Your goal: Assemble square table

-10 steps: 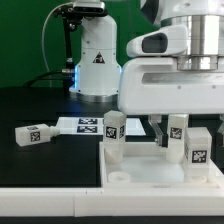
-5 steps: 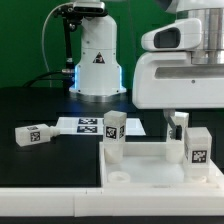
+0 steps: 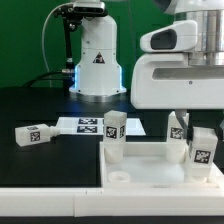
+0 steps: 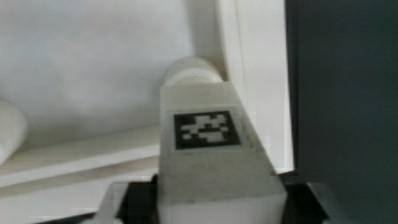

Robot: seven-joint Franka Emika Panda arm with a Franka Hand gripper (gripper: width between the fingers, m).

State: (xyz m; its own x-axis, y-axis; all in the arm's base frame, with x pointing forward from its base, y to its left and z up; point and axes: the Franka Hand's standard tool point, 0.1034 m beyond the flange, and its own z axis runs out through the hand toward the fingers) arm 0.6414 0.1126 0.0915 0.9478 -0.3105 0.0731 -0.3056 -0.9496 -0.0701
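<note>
Up close, the wrist view shows the pincer [image 4: 214, 195] pinching a tagged leg [image 4: 214, 130], also visible in the exterior view.

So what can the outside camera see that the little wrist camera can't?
Only the exterior view shows the loose leg lying on the black table, the marker board behind it, the upright leg standing at the exterior view's left corner of the square table top, and the robot's base. Only the wrist view shows, close up, the gripper with its fingers on either side of a leg. Both show that leg with its black-and-white tag, and the white table top under it.
</note>
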